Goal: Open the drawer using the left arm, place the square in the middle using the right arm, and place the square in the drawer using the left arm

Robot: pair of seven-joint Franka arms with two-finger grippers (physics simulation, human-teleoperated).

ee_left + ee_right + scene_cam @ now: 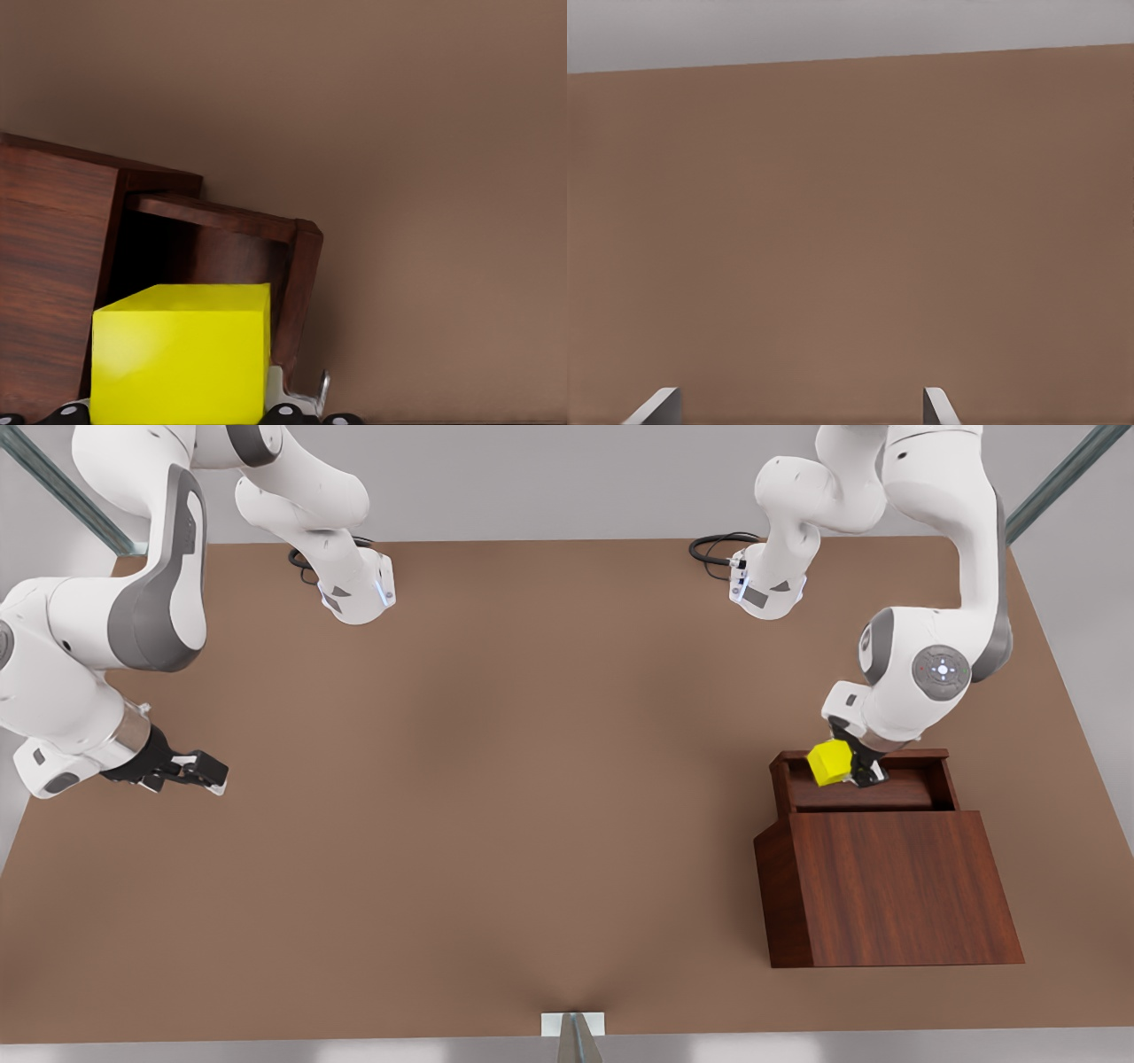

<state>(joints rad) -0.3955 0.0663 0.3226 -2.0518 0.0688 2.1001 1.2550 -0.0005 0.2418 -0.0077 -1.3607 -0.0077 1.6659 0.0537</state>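
We see the left claw (852, 769) gripping the yellow square (829, 763) just over the open drawer (864, 790) of the wooden cabinet (895, 890). The right claw (197, 771) waits open above the bare table (496, 797), well apart at the front view's left.

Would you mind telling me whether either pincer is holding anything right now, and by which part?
The left pincer holds the square by its side faces, over the open drawer. The right pincer waits open, holding nothing.
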